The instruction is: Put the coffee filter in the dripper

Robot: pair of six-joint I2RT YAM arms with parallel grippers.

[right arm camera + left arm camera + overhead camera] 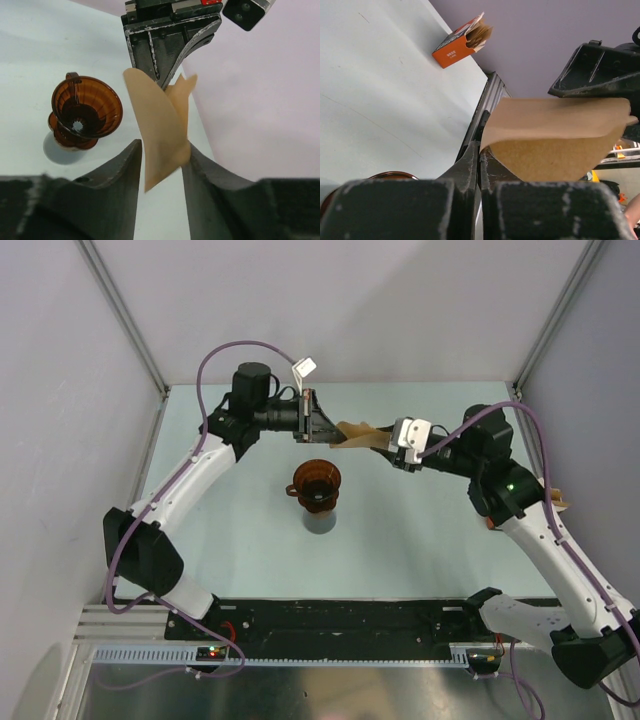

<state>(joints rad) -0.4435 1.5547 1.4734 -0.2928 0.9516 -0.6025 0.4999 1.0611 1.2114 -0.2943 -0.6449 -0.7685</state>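
Pale table (420, 540) lies below. The left gripper (479, 156) is clenched on the coffee filter's (160, 130) edge. The sheet hangs between the right gripper's (161, 160) parted jaws, with the dripper (89, 107) off to their side. Snagging there could tear it.

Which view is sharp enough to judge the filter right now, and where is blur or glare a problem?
Top external: evenly lit, sharp, no glare, but the filter is small. Left wrist: filter crisp, left fingers dark and soft up close. Right wrist: dripper sharp with small highlights, filter's lower edge slightly smeared, right fingers out of focus.
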